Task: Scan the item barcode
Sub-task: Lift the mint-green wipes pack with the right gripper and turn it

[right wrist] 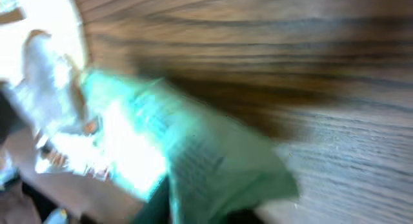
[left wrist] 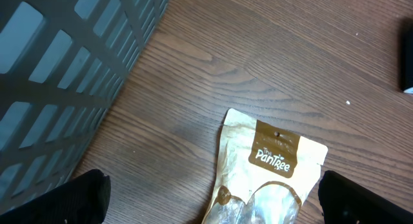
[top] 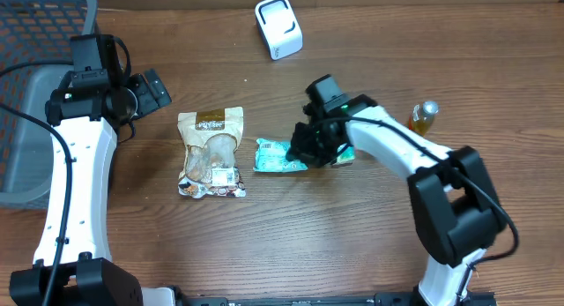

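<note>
Right gripper over the right end of the green packet, mid-table; left gripper wide, holding nothing.
Only the overhead view shows the whole white scanner, well apart from the packet. Right wrist view is blurred, so the grip cannot be told. Left wrist view reads "Pantree" on 1 tan pouch.

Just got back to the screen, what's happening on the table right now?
The right pincer is down on the right end of the green packet lying mid-table. The blurred wrist view doesn't show whether it has a grip. The left pincer hangs open and empty near the tan snack pouch, beside the grey basket. The white scanner sits at the far edge, with nothing presented to it yet.
</note>
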`<state>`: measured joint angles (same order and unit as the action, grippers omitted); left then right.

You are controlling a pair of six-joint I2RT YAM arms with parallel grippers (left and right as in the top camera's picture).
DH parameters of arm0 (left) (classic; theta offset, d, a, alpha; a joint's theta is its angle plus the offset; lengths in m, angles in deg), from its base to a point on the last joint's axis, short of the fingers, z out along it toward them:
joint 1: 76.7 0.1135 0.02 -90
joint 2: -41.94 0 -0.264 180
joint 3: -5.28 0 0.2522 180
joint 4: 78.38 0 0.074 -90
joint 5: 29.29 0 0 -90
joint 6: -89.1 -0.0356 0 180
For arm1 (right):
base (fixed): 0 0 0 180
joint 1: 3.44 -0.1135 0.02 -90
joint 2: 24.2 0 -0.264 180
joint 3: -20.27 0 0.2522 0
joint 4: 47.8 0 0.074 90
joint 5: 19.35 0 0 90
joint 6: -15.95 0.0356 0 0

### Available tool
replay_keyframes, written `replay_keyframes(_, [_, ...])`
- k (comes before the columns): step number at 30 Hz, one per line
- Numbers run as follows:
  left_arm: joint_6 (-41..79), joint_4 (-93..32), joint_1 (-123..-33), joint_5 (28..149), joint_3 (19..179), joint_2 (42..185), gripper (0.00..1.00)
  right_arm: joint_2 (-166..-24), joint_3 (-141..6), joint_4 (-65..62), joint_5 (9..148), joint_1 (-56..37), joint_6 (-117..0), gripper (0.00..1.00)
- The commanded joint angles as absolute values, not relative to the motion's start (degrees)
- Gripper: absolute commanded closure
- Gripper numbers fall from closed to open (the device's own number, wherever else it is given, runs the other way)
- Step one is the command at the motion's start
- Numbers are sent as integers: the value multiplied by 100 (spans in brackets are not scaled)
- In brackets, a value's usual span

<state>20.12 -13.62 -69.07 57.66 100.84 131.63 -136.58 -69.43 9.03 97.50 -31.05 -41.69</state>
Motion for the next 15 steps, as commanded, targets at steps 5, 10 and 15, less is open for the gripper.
replay_keyframes(5, [1990,-1386,-6858,5733,10128,13189,1,-13267,-6867,916,9883,-3116,-4882,57])
replay_keyframes(10, [1990,-1386,-6858,5733,10128,13189,0,-13276,-6786,860,9350,-3199,-4797,55])
replay_keyframes(15, [1992,-1386,-6858,5733,10128,13189,0,-13291,-6570,713,8854,-3160,-4209,54])
